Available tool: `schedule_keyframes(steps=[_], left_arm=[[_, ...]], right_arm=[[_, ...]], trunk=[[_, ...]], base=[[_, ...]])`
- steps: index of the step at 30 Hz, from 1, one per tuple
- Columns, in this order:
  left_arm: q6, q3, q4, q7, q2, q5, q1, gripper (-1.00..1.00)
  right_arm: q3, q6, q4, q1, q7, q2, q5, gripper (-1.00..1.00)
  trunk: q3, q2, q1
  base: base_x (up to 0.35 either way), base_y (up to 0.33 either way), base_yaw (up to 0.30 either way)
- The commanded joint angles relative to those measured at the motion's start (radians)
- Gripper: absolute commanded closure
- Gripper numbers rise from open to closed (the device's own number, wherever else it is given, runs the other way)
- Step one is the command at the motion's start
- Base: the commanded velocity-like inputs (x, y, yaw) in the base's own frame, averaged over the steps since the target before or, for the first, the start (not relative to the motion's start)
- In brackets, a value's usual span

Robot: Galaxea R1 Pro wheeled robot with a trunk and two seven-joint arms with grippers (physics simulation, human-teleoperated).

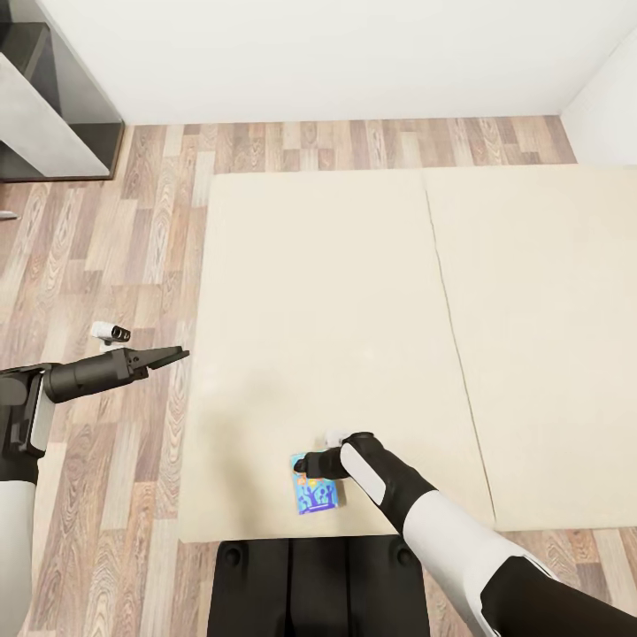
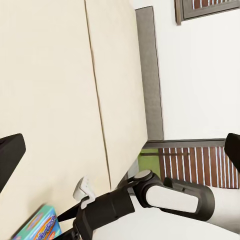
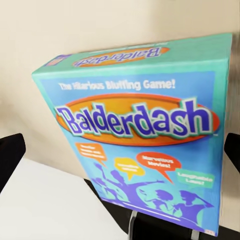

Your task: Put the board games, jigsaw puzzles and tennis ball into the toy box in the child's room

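Bed: the low wide bed with plain beige mattress (image 1: 336, 336) lies straight ahead of me, my dark base drawn up against its near edge so the right arm can reach over it.

Game box: the bright blue flat rectangular board game box with orange "Balderdash" print (image 1: 316, 493) rests at the near edge of the mattress, close to my trunk (handy for a short reach).

Right gripper: my right gripper (image 1: 311, 463) is down at the box's far end, its dark fingertips apart at the two sides of the right wrist view with the box face between them; spread wide, I judge, ready to straddle the box. Whether it already touches the cardboard I cannot tell.

Left gripper: my left gripper (image 1: 172, 356) hangs over the wood plank floor (image 1: 106, 265) beside the bed, holding nothing, fingers parted in its wrist view; kept aside, probably, so it does not crowd the pick.

Step in hand: taking this game off the bed; carrying it to the toy box comes after.
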Motion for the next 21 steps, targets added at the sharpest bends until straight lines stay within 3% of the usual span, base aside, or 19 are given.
schedule_keyframes(steps=[1,21], left_arm=[[0.011,0.000,0.000,-0.004,0.000,-0.001,0.000,-1.00],[0.011,0.000,0.000,-0.004,0.000,-0.001,0.000,-1.00]], right_arm=[[0.003,0.002,-0.001,-0.001,-0.009,0.000,-0.010,-1.00],[0.003,0.000,-0.001,-0.001,-0.009,0.000,-0.008,-1.00]], trunk=[[-0.001,-0.002,0.001],[-0.001,-0.002,0.001]], base=[[0.000,0.130,0.000],[0.000,0.049,0.000]])
